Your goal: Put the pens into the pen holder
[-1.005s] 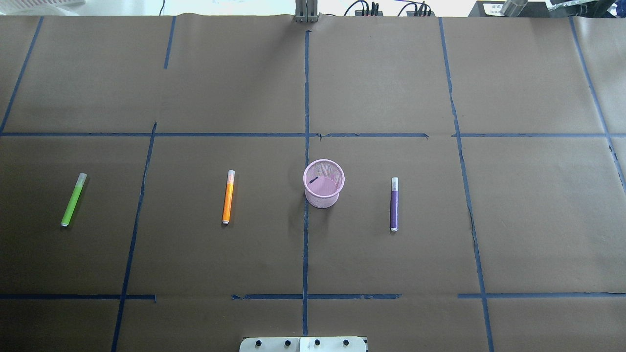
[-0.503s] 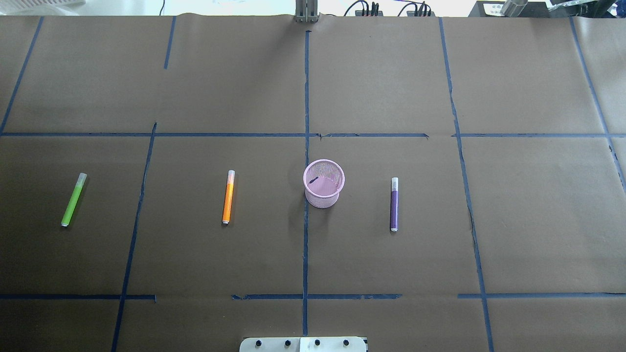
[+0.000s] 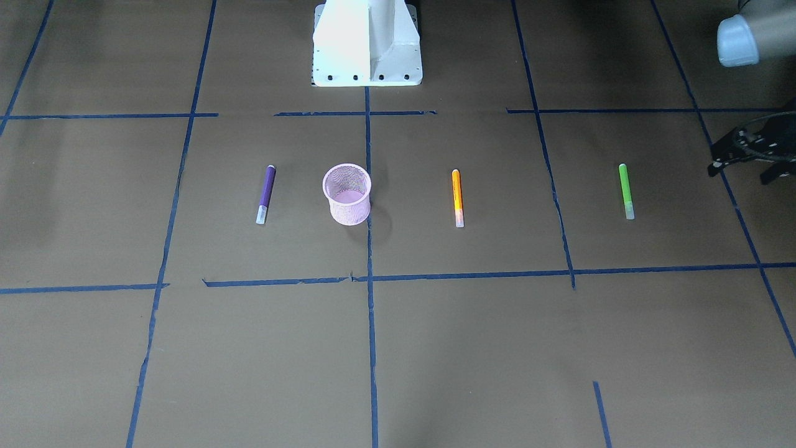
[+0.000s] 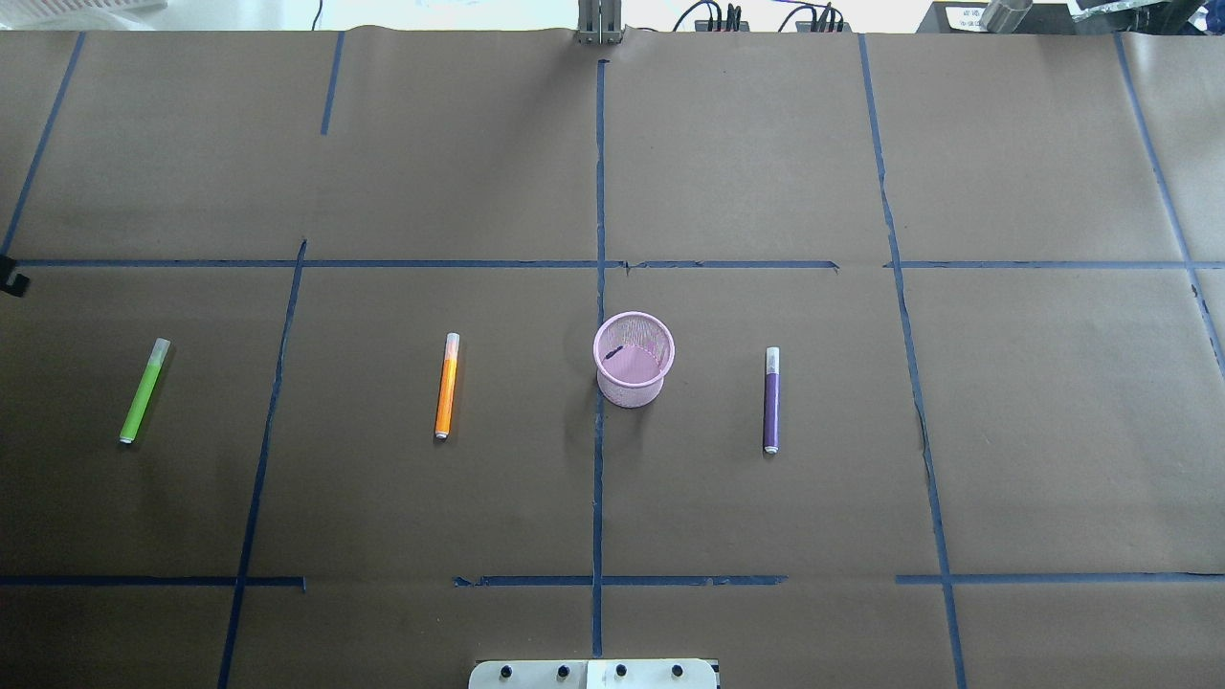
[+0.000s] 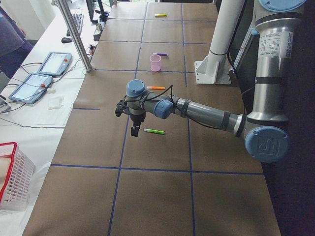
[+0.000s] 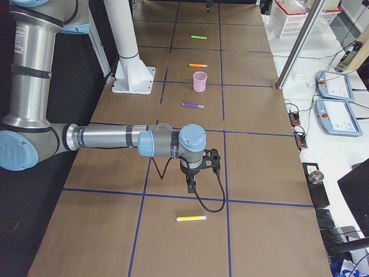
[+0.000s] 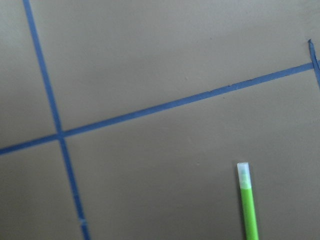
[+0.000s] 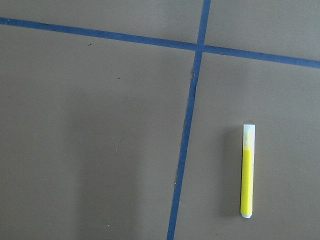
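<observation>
**Operator:** Report the location of the pen holder.

**Technician:** The pink mesh pen holder (image 4: 632,390) stands upright on the desk (image 4: 766,144), just right of centre in the overhead view. Its mouth faces up, and its left edge overlaps the vertical blue tape line (image 4: 599,191).

**Operator:** Report the pens.

**Technician:** Three pens lie flat in a row with the holder, and none touches it.
- The purple pen (image 4: 771,402) lies to the holder's right, near it.
- The orange pen (image 4: 446,388) lies to the holder's left, somewhat farther off.
- The green pen (image 4: 144,392) lies near the frame's left edge, slightly tilted.

All three pale cap ends point toward the top of the frame. A yellow pen (image 8: 247,172) lies at lower right in the right wrist view, well apart from the row.

**Operator:** Report the state of the jaws.

**Technician:** The left arm (image 5: 197,109) reaches out low over the desk. The left jaws hang near the green pen's cap end, at the right edge of the front-facing view. The frame edge cuts them off, but they are wide open. The green pen lies free on the desk.

The right arm (image 6: 109,137) shows only in the exterior right view. The right jaws hang above the desk near the yellow pen, and they are wide open too.
</observation>
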Action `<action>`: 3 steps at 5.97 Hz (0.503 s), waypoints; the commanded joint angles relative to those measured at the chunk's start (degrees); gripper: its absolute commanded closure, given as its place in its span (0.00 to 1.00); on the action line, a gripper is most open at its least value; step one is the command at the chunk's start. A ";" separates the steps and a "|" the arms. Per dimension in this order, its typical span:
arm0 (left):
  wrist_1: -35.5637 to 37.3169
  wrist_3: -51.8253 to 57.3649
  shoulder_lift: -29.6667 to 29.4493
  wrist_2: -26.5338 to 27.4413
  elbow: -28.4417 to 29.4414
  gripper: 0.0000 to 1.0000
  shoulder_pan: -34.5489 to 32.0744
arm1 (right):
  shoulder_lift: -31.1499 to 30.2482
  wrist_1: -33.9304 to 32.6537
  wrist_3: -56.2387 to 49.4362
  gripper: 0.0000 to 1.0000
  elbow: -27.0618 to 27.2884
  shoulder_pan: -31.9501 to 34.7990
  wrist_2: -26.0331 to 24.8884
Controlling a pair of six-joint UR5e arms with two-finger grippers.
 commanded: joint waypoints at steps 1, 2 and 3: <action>-18.04 -16.30 0.17 5.96 7.33 0.00 10.08 | 0.00 0.00 0.00 0.00 0.00 -0.01 0.00; -18.99 -18.97 -0.09 8.52 7.71 0.00 14.05 | 0.00 0.00 -0.08 0.00 -0.08 0.08 0.00; -18.91 -19.17 -0.09 8.63 7.81 0.00 16.09 | -0.09 0.00 -0.08 0.00 -0.08 0.00 0.00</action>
